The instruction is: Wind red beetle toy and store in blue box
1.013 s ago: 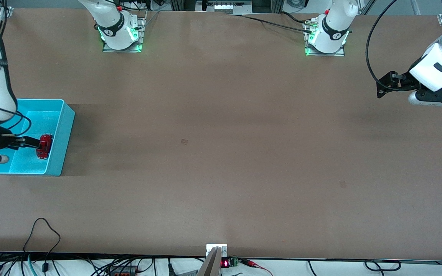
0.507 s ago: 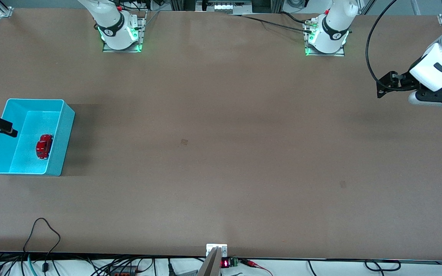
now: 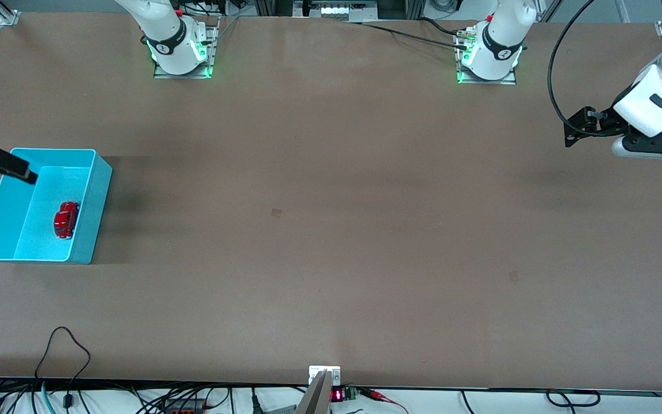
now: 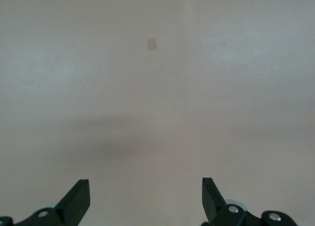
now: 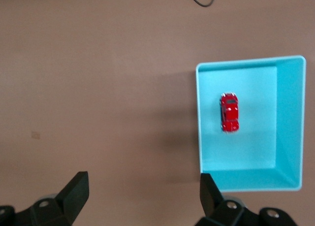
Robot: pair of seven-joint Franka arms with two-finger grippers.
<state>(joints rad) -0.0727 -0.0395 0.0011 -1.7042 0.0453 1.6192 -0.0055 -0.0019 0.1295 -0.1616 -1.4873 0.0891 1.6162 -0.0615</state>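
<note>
The red beetle toy (image 3: 66,219) lies on the floor of the blue box (image 3: 96,190), at the right arm's end of the table (image 3: 331,230), touched by neither gripper. The right gripper (image 5: 142,194) hangs high over the table beside the box, fingers spread wide and empty; the front view's edge cuts off most of it. The left gripper (image 4: 145,199) waits over bare table at its own end, fingers apart, only their tips showing.
</note>
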